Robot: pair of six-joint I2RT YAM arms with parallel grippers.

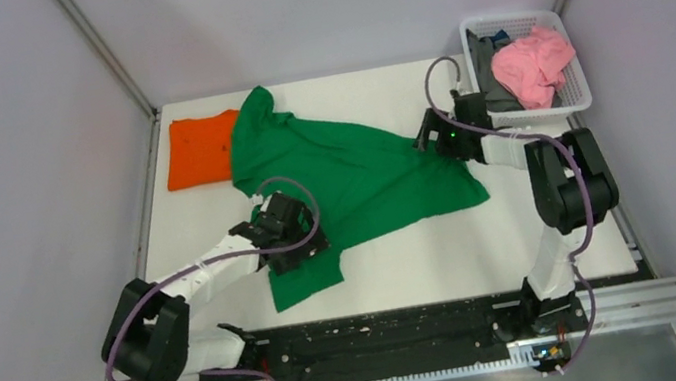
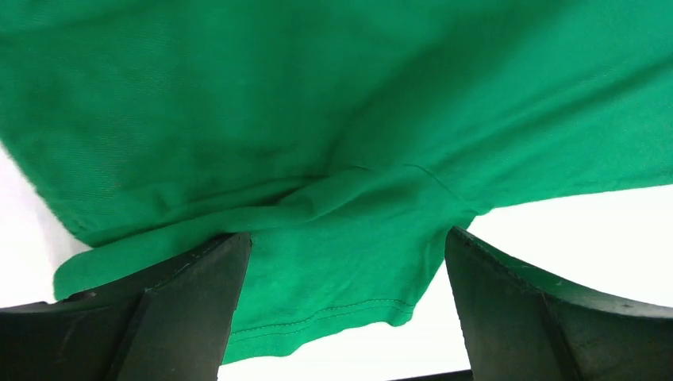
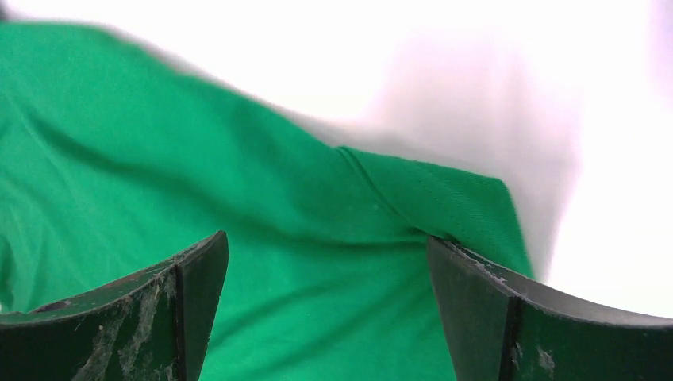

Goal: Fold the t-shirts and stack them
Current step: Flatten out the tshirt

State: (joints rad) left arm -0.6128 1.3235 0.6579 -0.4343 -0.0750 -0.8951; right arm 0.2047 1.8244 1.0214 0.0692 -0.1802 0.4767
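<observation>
From above, the green t-shirt (image 1: 352, 173) sprawls across the desk (image 1: 484, 249), its far-left edge touching the folded orange t-shirt (image 1: 200, 150). The left claw (image 1: 281, 227) sits over its near-left part, the right claw (image 1: 428, 131) at its right edge. Left wrist: claw wide, hemmed green cloth between the fingers. Right wrist: claw wide, a shirt corner between them.

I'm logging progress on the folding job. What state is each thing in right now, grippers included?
green t-shirt: unfolded, spread crumpled across the table.
orange t-shirt: folded, lying flat at the far left corner.
basket: upright, holding cloth.
pink cloth: bunched up in the basket.
left gripper: open, over the green t-shirt.
right gripper: open, over the green t-shirt's edge.
</observation>
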